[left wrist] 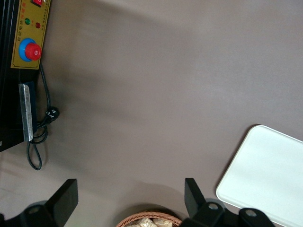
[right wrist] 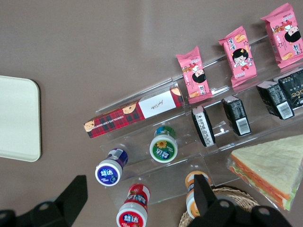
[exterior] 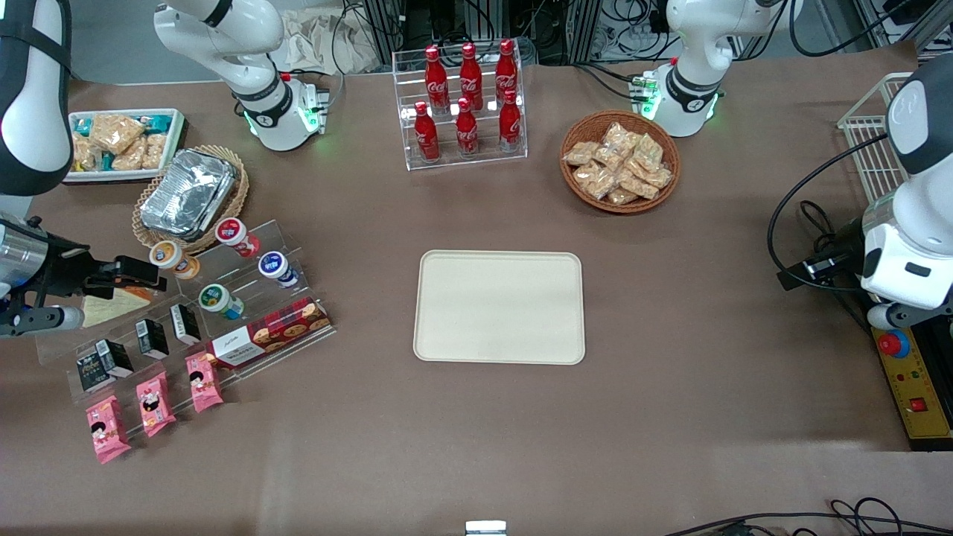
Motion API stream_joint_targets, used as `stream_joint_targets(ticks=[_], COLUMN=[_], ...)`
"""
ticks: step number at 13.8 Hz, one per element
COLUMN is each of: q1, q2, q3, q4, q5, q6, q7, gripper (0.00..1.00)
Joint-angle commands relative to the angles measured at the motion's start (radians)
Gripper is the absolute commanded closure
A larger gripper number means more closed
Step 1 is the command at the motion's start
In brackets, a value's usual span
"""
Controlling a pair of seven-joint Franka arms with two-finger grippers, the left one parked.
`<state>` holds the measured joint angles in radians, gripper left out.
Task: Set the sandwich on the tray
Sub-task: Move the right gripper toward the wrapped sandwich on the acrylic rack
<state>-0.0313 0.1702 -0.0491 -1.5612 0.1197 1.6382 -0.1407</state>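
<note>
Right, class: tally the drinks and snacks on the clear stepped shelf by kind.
Pink snack packets: 3
Black cartons: 4
Small cups: 4
Cookie box: 1
Sandwich: 1
Total: 13
Tool, open, hovers above the cups beside the sandwich.

Red cola bottles (exterior: 467,100) are standing in a clear rack; a wicker basket (exterior: 620,162) is holding snack packets; pink packets (right wrist: 239,55) are lying beside a plaid biscuit box (right wrist: 134,112).

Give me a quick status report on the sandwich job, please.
Gripper open, above the acrylic stand, holding nothing. Sandwich lies on the stand, ungrasped. Tray sits bare mid-table; nothing lies between stand and tray.
</note>
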Motion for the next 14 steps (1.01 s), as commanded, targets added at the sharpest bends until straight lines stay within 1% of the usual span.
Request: stream_joint_targets(ticks=[1, 4, 7, 11, 12, 14], q1=[-0.009, -0.010, -0.012, -0.010, -0.012, -0.010], q2=[-0.009, -0.011, -0.024, -0.046, -0.046, -0.046], q3=[0.011, 0.011, 0.008, -0.018, -0.020, -0.021], q4=[0.004, 0.004, 0.006, 0.041, 0.041, 0.041], q5=[-0.015, -0.029, -0.031, -0.032, -0.026, -0.028], q6=[0.003, 0.002, -0.050, -0.054, -0.054, -0.047], q7=[0.013, 0.013, 0.013, 0.016, 0.036, 0.186], gripper=[0.00, 0.00, 0.00, 0.00, 0.00, 0.00])
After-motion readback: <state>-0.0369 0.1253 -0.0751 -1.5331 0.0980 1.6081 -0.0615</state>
